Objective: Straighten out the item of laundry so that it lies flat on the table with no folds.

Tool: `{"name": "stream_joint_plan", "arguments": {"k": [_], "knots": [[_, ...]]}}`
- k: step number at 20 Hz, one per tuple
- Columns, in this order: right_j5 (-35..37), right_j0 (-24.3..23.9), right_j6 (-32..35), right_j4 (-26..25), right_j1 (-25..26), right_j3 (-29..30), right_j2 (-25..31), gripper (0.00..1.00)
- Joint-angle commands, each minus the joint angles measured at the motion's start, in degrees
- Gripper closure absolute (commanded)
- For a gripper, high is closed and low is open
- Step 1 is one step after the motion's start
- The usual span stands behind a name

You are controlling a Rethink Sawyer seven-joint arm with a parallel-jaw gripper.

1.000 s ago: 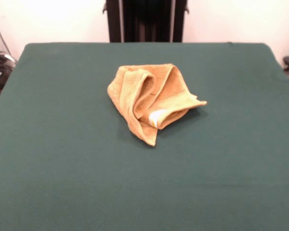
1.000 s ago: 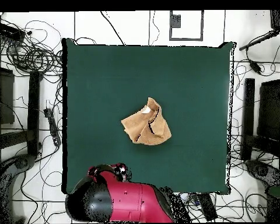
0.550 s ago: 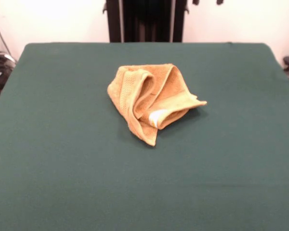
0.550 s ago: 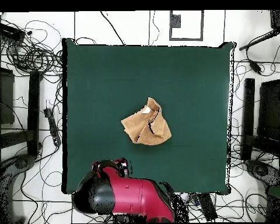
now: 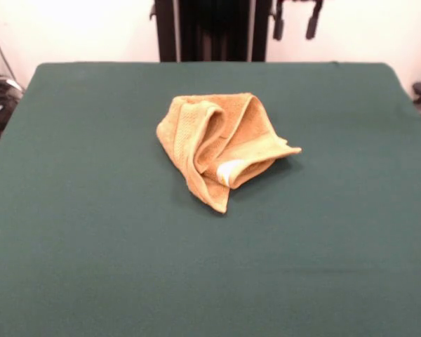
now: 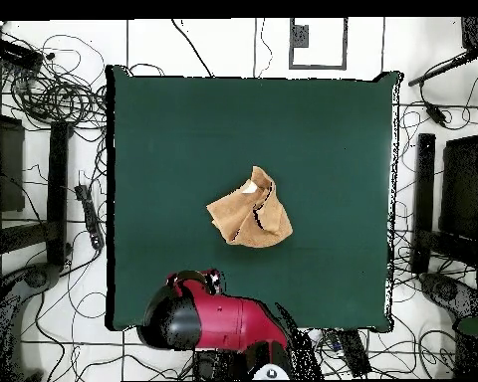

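Green surface (image 5: pixel 91 267) carried one towel. Pincer (image 5: pixel 295 24) hung at the far edge, its two fingers (image 5: pixel 278 27) spread wide, well apart from the towel (image 5: pixel 221 144), which sat crumpled and folded mid-surface, white label (image 5: pixel 229 170) showing.

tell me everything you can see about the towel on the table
The towel is a small orange-tan piece of looped terry cloth with a woven band along one edge. It is crumpled, not flat: several layers fold over one another into raised ridges, one corner pokes out sideways and another points toward the camera. A white label shows among the folds. It lies near the middle of the green table, resting only on the cloth. The gripper hangs above the far edge, well clear of it.
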Motion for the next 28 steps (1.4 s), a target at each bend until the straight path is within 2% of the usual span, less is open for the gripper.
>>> {"name": "stream_joint_plan", "arguments": {"k": [1,9,15,22,28], "knots": [[-10.4,-0.7,11.7,-1.8,10.6,2.6,3.5,0.00],[-17.4,-1.0,11.6,-2.6,18.3,0.5,3.9,0.00],[-20.6,-2.2,12.1,-3.1,22.1,-0.6,4.6,0.00],[-22.1,-3.3,11.8,-4.0,24.1,-1.1,5.0,0.00],[-21.9,-3.4,12.1,-4.4,23.5,-0.6,4.9,0.00]]}}
